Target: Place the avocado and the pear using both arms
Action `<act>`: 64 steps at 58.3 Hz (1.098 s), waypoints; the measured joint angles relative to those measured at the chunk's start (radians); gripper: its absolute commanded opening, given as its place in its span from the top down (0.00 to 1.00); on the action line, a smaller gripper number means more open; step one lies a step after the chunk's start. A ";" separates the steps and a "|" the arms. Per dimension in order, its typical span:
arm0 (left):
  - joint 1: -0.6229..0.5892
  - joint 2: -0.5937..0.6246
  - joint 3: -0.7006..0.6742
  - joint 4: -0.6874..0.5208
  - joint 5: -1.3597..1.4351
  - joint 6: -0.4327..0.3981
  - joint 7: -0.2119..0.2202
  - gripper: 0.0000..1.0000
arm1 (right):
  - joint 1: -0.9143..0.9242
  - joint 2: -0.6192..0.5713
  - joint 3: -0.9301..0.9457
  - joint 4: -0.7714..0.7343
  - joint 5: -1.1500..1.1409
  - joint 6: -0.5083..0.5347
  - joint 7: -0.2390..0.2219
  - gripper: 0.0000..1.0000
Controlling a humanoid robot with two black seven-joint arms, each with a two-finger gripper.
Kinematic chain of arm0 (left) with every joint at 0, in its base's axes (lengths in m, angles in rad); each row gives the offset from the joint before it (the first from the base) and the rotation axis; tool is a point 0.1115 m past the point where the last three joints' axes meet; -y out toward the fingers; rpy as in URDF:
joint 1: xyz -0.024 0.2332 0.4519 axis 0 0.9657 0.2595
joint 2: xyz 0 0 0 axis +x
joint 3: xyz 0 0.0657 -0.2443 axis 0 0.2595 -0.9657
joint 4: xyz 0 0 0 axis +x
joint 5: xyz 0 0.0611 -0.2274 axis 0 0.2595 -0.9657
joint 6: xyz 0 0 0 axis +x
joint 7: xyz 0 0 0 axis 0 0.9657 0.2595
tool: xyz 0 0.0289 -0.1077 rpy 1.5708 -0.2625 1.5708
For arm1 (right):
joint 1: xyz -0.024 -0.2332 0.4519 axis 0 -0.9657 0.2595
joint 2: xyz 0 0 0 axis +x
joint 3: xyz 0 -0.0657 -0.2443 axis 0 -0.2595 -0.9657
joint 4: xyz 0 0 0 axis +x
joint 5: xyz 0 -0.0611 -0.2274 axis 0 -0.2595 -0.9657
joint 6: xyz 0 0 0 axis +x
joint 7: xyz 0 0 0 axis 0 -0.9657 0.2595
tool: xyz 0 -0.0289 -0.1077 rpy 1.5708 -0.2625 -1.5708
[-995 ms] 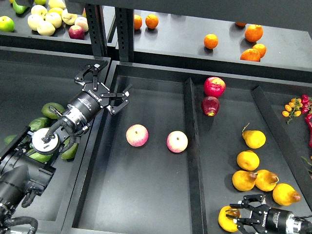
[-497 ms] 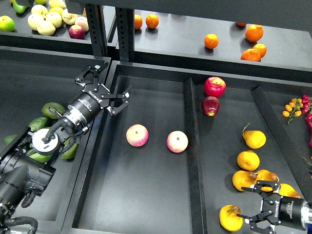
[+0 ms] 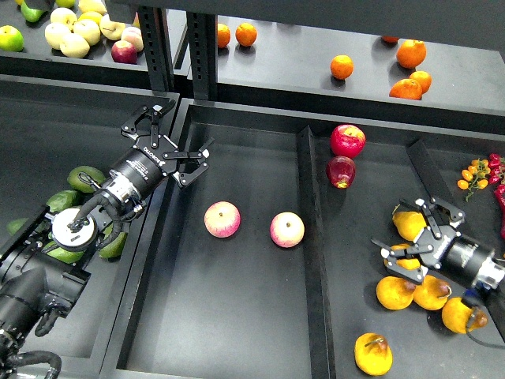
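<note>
left gripper (image 3: 168, 140) jaws apart over tray edge, avocados (image 3: 85, 178) beside its arm, right gripper (image 3: 418, 233) jaws apart above pears (image 3: 410, 225), nothing clamped, two apples (image 3: 222, 219) mid-tray

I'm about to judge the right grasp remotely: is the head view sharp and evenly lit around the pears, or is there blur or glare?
Head view: the pears look sharp, the right gripper has slight motion blur. Lighting is even, with small highlights on the fruit only. The black tray hides shadows, and the dark jaws blend into it, so their edges are hard to read.

The left arm (image 3: 95, 207) hides most of the avocados (image 3: 85, 178) beneath it.
</note>
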 measured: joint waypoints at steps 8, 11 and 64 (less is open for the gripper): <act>0.011 0.000 0.000 -0.009 -0.001 0.001 -0.001 0.01 | -0.005 0.149 0.194 -0.109 -0.035 0.000 0.000 0.01; 0.014 0.000 -0.001 -0.015 -0.001 0.002 -0.001 0.01 | -0.002 0.193 0.250 -0.141 -0.054 0.000 0.000 0.01; -0.125 0.000 -0.006 0.171 -0.001 -0.001 -0.063 0.01 | 0.185 0.442 0.573 -0.440 -0.791 0.000 0.303 0.01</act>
